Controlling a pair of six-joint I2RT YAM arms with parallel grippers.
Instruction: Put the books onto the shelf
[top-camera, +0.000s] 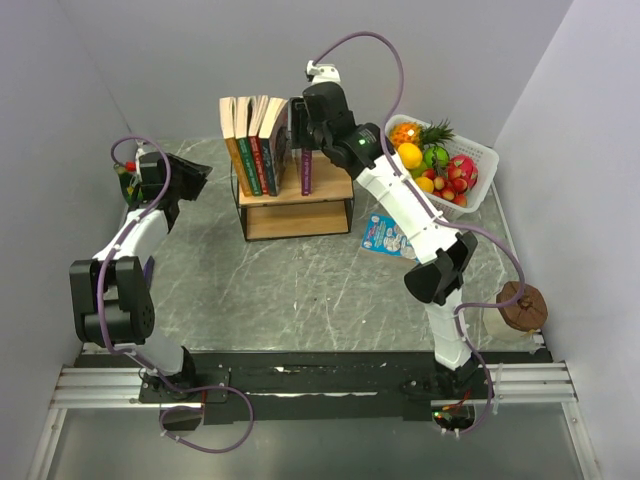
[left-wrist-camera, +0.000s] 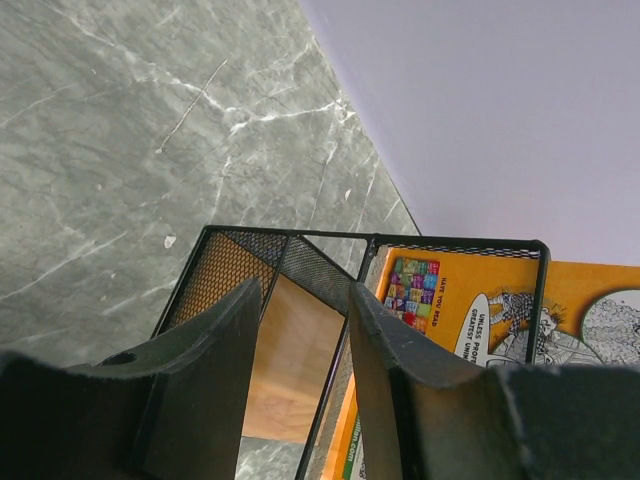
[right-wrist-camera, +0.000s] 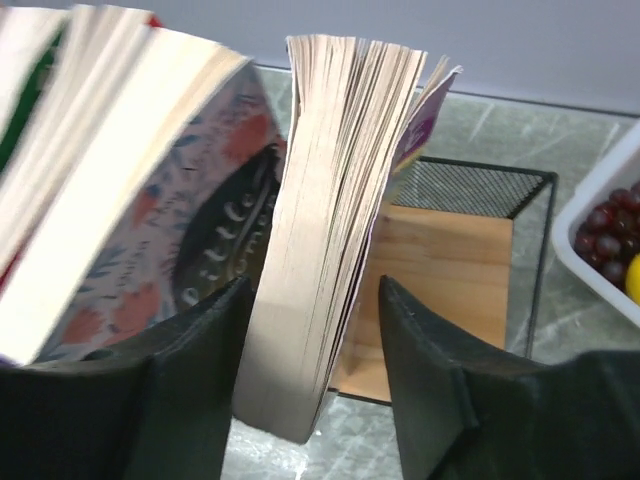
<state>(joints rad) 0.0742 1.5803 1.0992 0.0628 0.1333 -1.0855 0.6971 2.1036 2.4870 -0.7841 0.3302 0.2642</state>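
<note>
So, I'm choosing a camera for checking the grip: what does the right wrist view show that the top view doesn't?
Only right wrist: a gap between the purple book and one finger. Only top: the left gripper and a blue booklet beside the shelf. Both: the shelf, the standing books, the fruit basket.
</note>
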